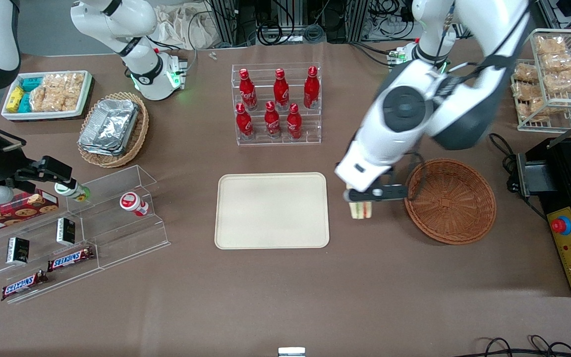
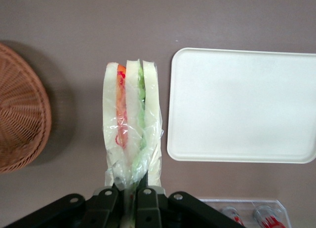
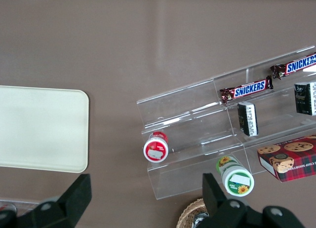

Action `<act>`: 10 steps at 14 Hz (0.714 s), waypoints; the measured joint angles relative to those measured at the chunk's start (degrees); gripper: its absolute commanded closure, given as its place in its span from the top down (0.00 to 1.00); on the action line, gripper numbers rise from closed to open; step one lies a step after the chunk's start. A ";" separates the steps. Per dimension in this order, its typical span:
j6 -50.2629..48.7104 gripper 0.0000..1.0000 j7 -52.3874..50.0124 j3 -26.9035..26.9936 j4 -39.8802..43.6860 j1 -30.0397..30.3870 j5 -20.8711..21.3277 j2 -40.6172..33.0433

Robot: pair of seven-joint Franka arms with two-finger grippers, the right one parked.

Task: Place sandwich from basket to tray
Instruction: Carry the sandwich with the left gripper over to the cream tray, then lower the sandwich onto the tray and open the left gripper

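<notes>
My left gripper (image 1: 361,197) is shut on the wrapped sandwich (image 1: 361,209) and holds it above the bare table, between the basket and the tray. In the left wrist view the sandwich (image 2: 131,124) hangs from the shut fingers (image 2: 109,198), showing pale bread with orange and green filling in clear wrap. The round reddish-brown wicker basket (image 1: 450,200) is empty and lies toward the working arm's end; its edge shows in the wrist view (image 2: 19,109). The cream rectangular tray (image 1: 272,210) lies flat and empty at the table's middle, also in the wrist view (image 2: 244,104).
A clear rack of red bottles (image 1: 276,103) stands farther from the front camera than the tray. A tan oval basket with foil containers (image 1: 113,128) and clear snack shelves (image 1: 77,233) lie toward the parked arm's end. A black appliance (image 1: 570,208) stands beside the round basket.
</notes>
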 measured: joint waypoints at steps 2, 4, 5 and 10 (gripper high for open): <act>3.02 0.01 -2.52 0.03 -0.06 -2.48 1.98 3.54; 8.99 0.01 -3.75 0.07 -0.05 -3.24 2.46 7.26; 11.53 0.00 -4.00 0.08 -0.04 -3.59 2.68 8.90; 18.48 0.00 -5.60 0.11 -0.10 -6.82 8.14 17.01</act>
